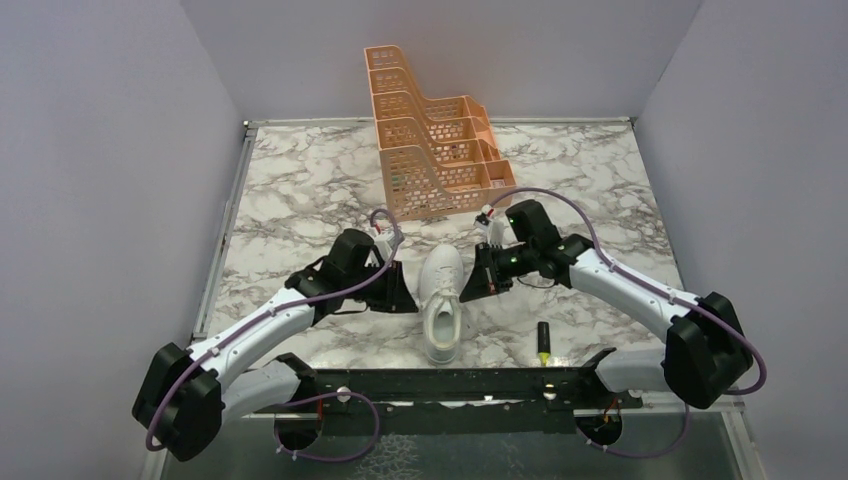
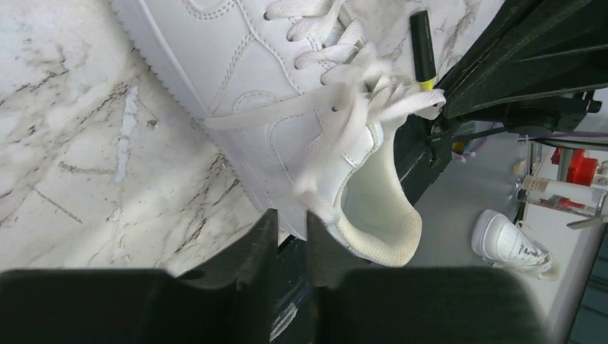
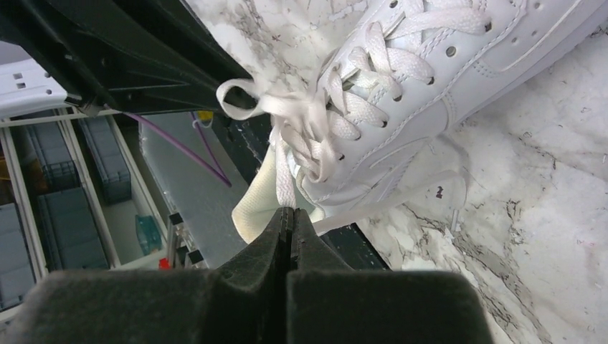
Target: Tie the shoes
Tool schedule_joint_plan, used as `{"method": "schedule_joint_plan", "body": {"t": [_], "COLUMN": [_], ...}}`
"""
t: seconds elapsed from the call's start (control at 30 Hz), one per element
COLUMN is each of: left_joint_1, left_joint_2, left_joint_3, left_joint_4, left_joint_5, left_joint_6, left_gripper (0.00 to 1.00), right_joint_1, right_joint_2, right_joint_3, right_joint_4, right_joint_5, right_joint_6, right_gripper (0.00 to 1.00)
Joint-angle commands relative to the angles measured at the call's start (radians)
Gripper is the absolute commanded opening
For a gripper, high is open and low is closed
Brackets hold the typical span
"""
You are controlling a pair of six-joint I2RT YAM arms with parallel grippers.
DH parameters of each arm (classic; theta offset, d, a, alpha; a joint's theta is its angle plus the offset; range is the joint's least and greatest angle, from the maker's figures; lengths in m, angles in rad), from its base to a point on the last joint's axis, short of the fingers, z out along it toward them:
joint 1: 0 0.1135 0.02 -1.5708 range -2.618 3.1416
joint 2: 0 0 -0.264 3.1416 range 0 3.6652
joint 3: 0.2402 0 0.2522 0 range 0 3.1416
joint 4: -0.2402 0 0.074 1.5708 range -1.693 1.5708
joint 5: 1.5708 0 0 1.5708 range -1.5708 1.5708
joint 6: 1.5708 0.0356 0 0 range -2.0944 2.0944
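Marble surface [image 1: 300, 190], sneaker [image 1: 441, 300] mid-way between both pincers, long axis running from the arm bases toward the orange rack [image 1: 435, 150], heel nearest the bases. Right pincer [image 3: 287, 211] pressed together, pinching a lace [image 3: 285, 179] strand that runs from the loose knot. Left pincer [image 2: 292, 218] slightly spread, nothing between its tips, lace loop just ahead. Highlighter [image 1: 544, 343] base-side of right pincer, likely no obstruction.

Plain pale walls [image 1: 100, 150] box in a marble-patterned table [image 1: 300, 180] — evenly lit, with an orange rack [image 1: 430, 150] at the back.
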Motion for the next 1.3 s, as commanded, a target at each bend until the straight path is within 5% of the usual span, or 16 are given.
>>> {"method": "schedule_joint_plan", "body": {"t": [0.0, 0.13, 0.17, 0.37, 0.57, 0.9, 1.27], "left_joint_1": [-0.003, -0.002, -0.002, -0.002, -0.002, 0.007, 0.007], "left_joint_2": [-0.059, -0.105, -0.116, -0.164, 0.163, 0.433, 0.467], "left_joint_3": [0.014, 0.034, 0.046, 0.169, 0.332, 0.417, 0.381], "left_joint_4": [-0.094, -0.178, -0.198, -0.25, -0.001, 0.024, 0.023], "left_joint_5": [-0.073, -0.11, -0.113, -0.208, 0.089, 0.329, 0.314], "left_joint_6": [-0.034, -0.057, -0.063, 0.006, 0.229, 0.414, 0.454], "left_gripper": [0.33, 0.62, 0.62, 0.55, 0.38, 0.44, 0.38], "right_joint_1": [0.006, 0.007, 0.008, 0.014, 0.02, 0.02, 0.02], "right_joint_2": [0.019, 0.022, 0.023, 0.029, 0.037, 0.037, 0.016], "right_joint_3": [0.03, 0.033, 0.035, 0.037, 0.059, 0.061, 0.038], "right_joint_4": [-0.035, -0.043, -0.046, -0.056, -0.058, -0.035, -0.021], "right_joint_5": [-0.022, -0.023, -0.024, -0.025, -0.015, -0.005, -0.012], "right_joint_6": [-0.022, -0.031, -0.032, -0.046, -0.056, -0.055, -0.043], "right_gripper": [0.01, 0.01, 0.01, 0.01, 0.01, 0.01, 0.01]}}
